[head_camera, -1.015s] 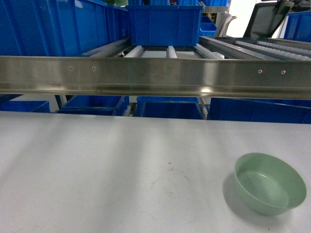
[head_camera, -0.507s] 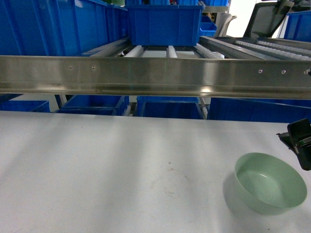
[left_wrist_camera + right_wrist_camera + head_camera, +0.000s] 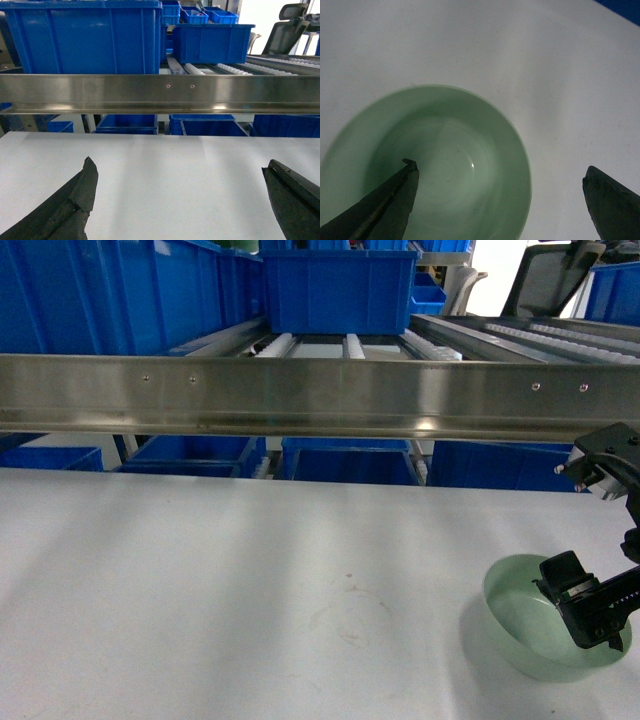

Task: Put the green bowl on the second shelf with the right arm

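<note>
Currently I count one white table (image 3: 200,580), one steel shelf rail (image 3: 300,395), one green bowl (image 3: 520,625): plain, pale mint, upright at the table's right. My right gripper (image 3: 500,200) is spread wide, one finger (image 3: 390,200) over the bowl's interior; left gripper (image 3: 180,200) likewise spread.

The black right end effector (image 3: 590,615) has been lowered over the small pale mint-green plastic bowl (image 3: 530,635), jaws spread.
</note>
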Motion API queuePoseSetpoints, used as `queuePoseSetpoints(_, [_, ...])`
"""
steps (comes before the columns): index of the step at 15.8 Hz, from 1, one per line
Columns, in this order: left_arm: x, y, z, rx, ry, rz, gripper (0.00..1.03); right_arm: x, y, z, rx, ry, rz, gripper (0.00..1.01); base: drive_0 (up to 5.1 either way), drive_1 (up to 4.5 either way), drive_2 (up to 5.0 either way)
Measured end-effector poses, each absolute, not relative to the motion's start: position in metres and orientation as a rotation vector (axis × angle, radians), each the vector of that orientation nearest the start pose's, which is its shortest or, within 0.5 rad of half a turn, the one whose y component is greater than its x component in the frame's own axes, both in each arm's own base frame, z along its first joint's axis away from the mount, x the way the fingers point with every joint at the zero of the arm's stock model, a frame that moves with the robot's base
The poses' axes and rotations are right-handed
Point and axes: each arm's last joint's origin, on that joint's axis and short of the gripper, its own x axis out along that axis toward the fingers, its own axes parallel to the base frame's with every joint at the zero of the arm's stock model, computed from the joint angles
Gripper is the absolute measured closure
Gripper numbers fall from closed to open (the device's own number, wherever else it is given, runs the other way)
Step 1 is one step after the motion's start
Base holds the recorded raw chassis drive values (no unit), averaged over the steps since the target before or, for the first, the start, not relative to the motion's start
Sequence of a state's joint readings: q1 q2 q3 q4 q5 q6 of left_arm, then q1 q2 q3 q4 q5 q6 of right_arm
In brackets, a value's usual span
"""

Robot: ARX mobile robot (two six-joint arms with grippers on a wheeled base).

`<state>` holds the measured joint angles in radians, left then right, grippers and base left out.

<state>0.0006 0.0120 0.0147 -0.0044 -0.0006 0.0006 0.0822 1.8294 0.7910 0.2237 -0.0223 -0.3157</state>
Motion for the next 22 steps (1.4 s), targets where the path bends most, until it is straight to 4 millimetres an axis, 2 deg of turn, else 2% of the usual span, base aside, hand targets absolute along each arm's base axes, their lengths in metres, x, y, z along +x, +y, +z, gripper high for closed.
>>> queuePoseSetpoints(6, [0.098, 0.000, 0.167, 0.001, 0.002, 0.001, 0.05, 0.341, -0.005, 0.074, -0.274, 0.887, 0.147, 0.03, 0.0, 0.00, 0.0])
queuePoseSetpoints(12, [0.098, 0.000, 0.167, 0.001, 0.002, 0.001, 0.05, 0.342, -0.001, 0.067, -0.238, 0.904, 0.149, 0.03, 0.0, 0.00, 0.0])
queuePoseSetpoints(13, [0.098, 0.000, 0.167, 0.001, 0.002, 0.001, 0.05, 0.342, 0.000, 0.068, -0.229, 0.905, 0.146, 0.09, 0.0, 0.00, 0.0])
queuePoseSetpoints(20, [0.098, 0.000, 0.167, 0.001, 0.002, 0.001, 0.05, 0.342, 0.010, 0.066, -0.228, 0.915, 0.151, 0.86, 0.0, 0.00, 0.0])
queuePoseSetpoints(22, [0.098, 0.000, 0.167, 0.001, 0.002, 0.001, 0.05, 0.342, 0.012, 0.069, -0.218, 0.901, 0.166, 0.99, 0.0, 0.00, 0.0])
